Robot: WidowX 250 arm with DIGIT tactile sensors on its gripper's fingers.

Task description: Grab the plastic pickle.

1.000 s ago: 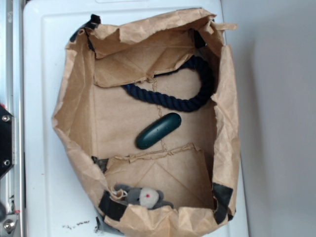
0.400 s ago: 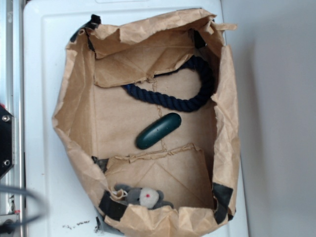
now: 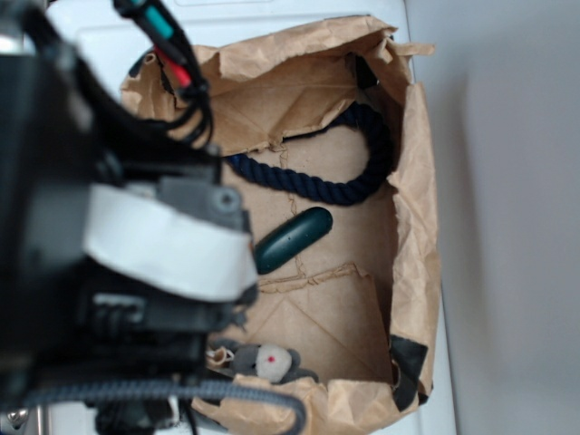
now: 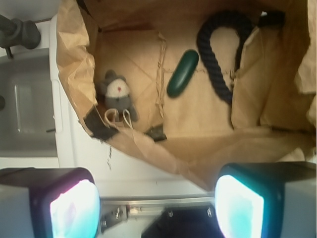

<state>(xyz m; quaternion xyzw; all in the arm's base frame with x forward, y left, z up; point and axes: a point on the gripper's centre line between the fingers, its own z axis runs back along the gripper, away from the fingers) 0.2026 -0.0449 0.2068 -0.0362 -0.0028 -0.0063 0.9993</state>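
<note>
- Where the wrist view begins, at its bottom edge, the gripper (image 4: 156,206) shows two fingers (image 4: 67,208) spread wide apart, with nothing between them.
- Beyond them runs the near wall of the paper bag (image 4: 163,148), torn open on a white surface (image 4: 124,176).
- Inside on the bag floor, the grey plush mouse (image 4: 118,95) lies at the left.
- Farther in, the plastic pickle (image 4: 183,73) rests alone at a slant, well apart from the gripper.
- Just past it curls the navy rope (image 4: 218,44).
- From the exterior view, the arm (image 3: 109,236) covers the bag's left side, beside the pickle's lower end.
</note>
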